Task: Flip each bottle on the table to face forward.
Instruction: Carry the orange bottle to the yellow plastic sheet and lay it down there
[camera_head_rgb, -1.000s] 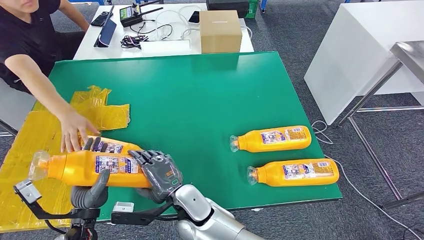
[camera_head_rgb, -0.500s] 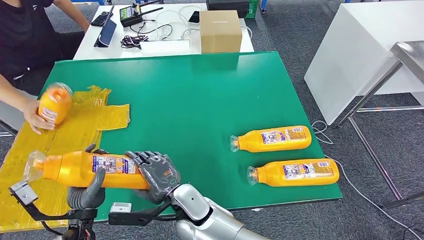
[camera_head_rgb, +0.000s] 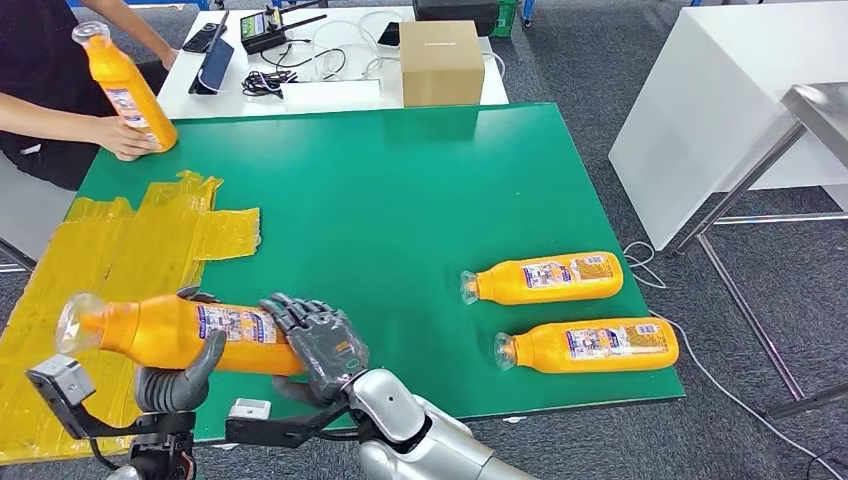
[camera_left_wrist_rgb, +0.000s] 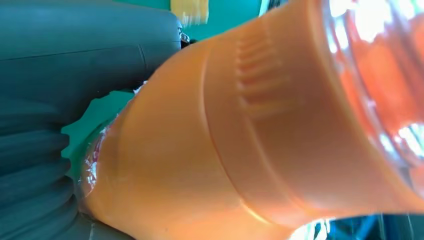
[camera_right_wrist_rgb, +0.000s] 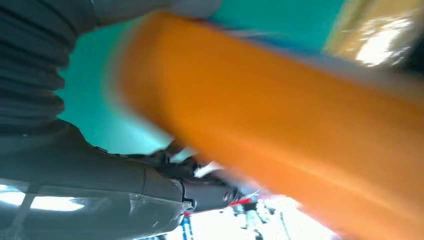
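person's bottle rose; both hands grip orange bottle (label up).

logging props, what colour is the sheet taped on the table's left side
Yellow, a crinkled plastic sheet; head view shows it best.

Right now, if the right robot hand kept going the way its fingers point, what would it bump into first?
Its fingers already wrap the held bottle; beyond that, probably the yellow sheet, though depth is unclear.
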